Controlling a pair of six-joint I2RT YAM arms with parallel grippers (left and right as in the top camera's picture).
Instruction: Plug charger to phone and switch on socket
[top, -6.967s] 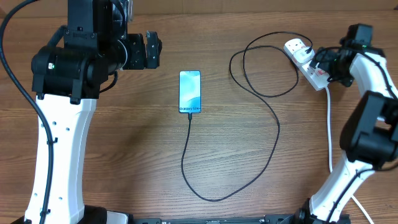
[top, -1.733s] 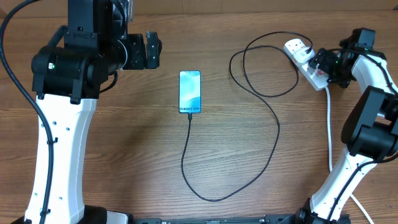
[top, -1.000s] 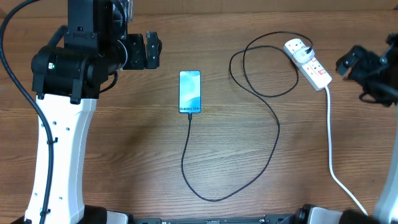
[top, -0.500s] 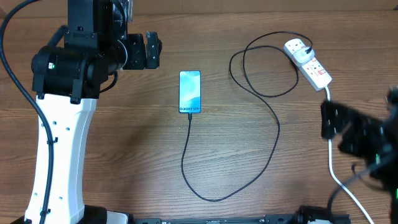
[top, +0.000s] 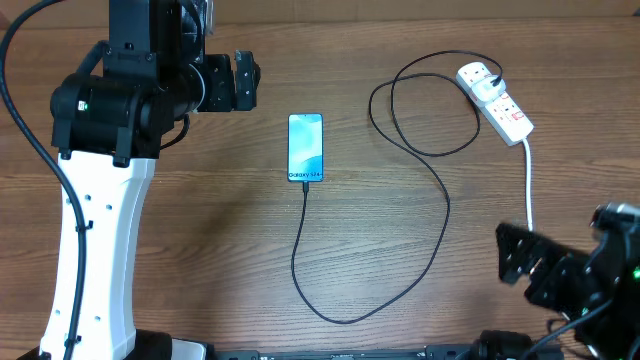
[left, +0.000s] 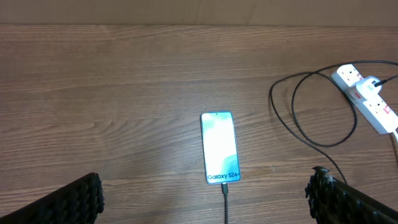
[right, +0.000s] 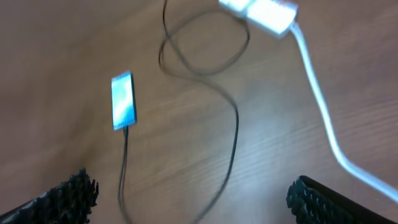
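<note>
The phone (top: 306, 147) lies flat at the table's middle with its screen lit; it also shows in the left wrist view (left: 219, 147) and, blurred, in the right wrist view (right: 122, 99). The black charger cable (top: 440, 215) has its tip in the phone's near end, loops over the table and ends in a plug in the white socket (top: 495, 101) at the far right. The socket also shows in the left wrist view (left: 367, 97). My left gripper (top: 244, 82) is open and empty, high at the far left. My right gripper (top: 525, 262) is open and empty at the near right.
The socket's thick white lead (top: 529, 185) runs toward the near right edge, under my right arm. Both arm bases stand at the near corners.
My right arm has left the socket and swung back to the near right corner. The phone, cable, socket and left arm have not moved.
</note>
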